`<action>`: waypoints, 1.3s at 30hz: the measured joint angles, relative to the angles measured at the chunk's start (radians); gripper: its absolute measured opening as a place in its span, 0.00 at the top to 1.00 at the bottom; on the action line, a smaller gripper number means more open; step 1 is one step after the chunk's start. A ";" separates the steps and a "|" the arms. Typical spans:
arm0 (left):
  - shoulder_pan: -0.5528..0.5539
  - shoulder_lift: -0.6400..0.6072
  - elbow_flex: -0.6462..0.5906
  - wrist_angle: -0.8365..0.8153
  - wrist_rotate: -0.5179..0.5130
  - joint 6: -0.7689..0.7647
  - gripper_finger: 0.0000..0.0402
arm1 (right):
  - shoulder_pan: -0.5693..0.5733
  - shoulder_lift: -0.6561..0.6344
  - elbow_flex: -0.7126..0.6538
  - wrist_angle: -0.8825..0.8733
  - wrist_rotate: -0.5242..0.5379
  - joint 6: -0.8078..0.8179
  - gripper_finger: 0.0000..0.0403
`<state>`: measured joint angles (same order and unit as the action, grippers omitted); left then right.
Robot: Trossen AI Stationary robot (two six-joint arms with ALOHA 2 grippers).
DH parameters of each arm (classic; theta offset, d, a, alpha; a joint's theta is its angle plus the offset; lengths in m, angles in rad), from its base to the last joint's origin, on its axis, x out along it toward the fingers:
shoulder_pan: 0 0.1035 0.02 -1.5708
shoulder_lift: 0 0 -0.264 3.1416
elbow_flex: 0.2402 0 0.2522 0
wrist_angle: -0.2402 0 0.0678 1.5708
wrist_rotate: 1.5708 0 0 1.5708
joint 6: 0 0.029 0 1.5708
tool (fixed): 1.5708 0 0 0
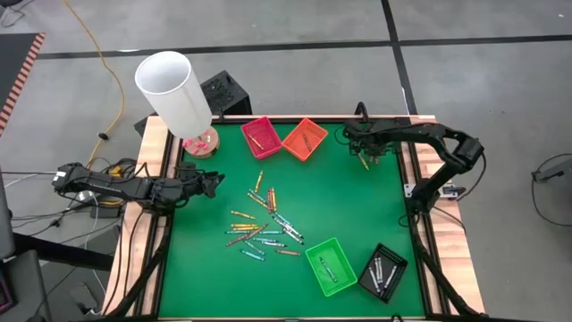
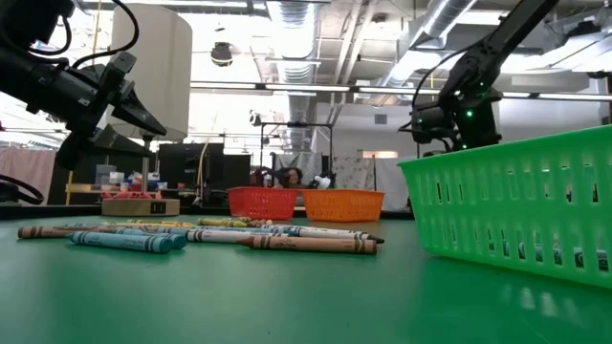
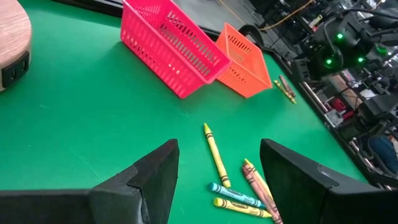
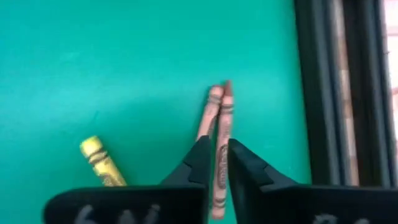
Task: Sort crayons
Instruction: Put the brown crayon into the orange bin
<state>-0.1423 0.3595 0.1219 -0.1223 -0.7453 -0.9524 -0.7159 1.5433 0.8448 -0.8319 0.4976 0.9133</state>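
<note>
Green bench [image 1: 357, 206] is seen under both arms, with workshop clutter behind it in the low view. Crayons [image 1: 265, 228] are scattered loosely mid-bench, between the pink tray [image 1: 261, 137] and orange tray [image 1: 304, 139] at the far edge and the green tray [image 1: 331, 266] and black tray [image 1: 383, 272] at the near edge; a few crayons are seen inside the black tray and one inside each other tray. A white cylinder [image 1: 174, 91] on a round wooden base is stood at the far left corner.

Right gripper [image 4: 216, 158] is placed low at the far right edge, just beside the orange tray. Its fingers [image 4: 198, 163] are slightly open above a brown crayon [image 4: 222, 124]; a second brown crayon [image 4: 209, 112] is lying against it, and a yellow crayon [image 4: 99, 160] is lying apart nearby.

Left gripper [image 3: 217, 177] is held above the bench at the left side, clear of the pile. Its fingers [image 3: 155, 174] are spread wide, and nothing is held. Several crayons are seen on the bench between and beyond them, untouched.
</note>
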 joint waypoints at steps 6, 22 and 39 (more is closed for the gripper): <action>0.000 0.000 0.000 -0.002 0.000 0.009 0.46 | -0.022 0.000 0.000 0.005 -0.025 -0.006 0.72; 0.000 0.000 0.000 -0.003 0.006 0.010 0.46 | -0.022 0.000 -0.011 -0.051 -0.027 -0.018 0.71; 0.000 0.000 0.000 -0.002 0.004 0.007 0.46 | -0.031 -0.010 -0.128 0.085 -0.070 0.013 0.71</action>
<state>-0.1425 0.3596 0.1219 -0.1245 -0.7410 -0.9451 -0.7467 1.5329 0.7168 -0.7474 0.4280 0.9261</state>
